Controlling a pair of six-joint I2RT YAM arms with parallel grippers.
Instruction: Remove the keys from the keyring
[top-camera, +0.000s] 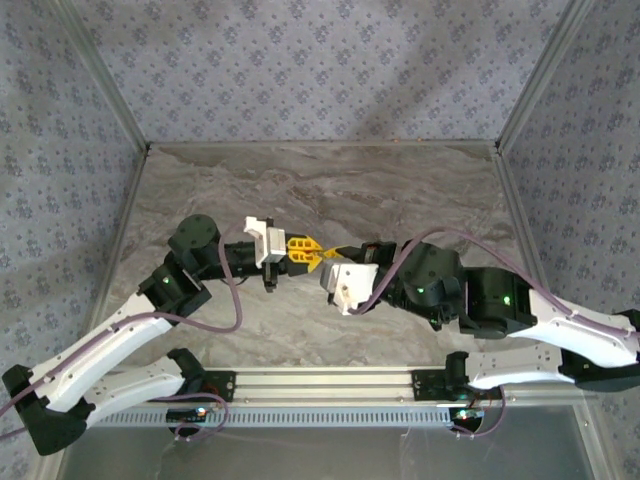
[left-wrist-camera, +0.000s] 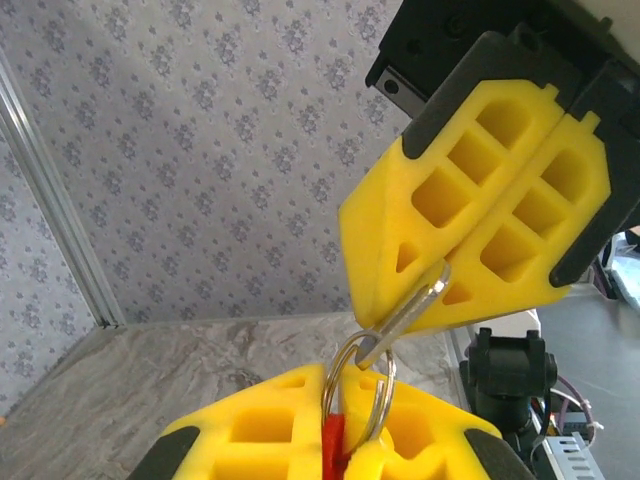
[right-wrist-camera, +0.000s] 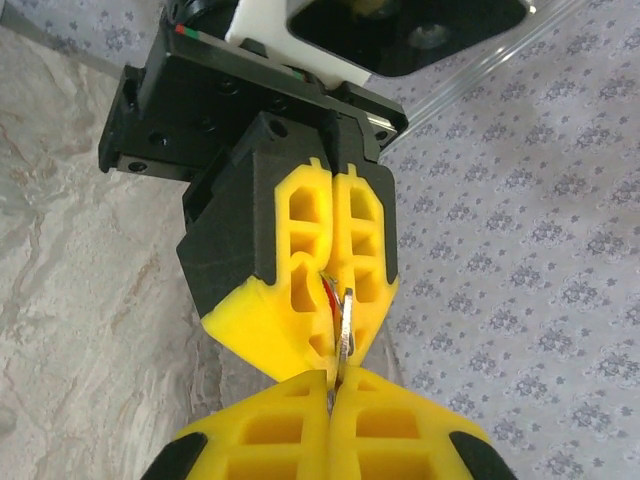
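Left fingers (left-wrist-camera: 250, 435) closed on keyring (left-wrist-camera: 333, 440) red tag; right fingers (left-wrist-camera: 470, 200) closed on silver key (left-wrist-camera: 415, 305) threaded thru ring, tips nearly touching, mid-air over surface (top-camera: 300, 180) centre. Risk: pulling w/o following the coil may jam key or yank tag loose.

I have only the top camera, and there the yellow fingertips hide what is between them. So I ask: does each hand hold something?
Observer: Yes. In the left wrist view, the left hand is shut on the red tag.
Operator: And the right hand?
Observer: The right hand is shut on a flat silvery key, gripped at its very tip.
Operator: Is the key already off the ring?
Observer: Not yet, as far as I can tell. The split ring stands up just above the red tag, and the key's end looks threaded through it.
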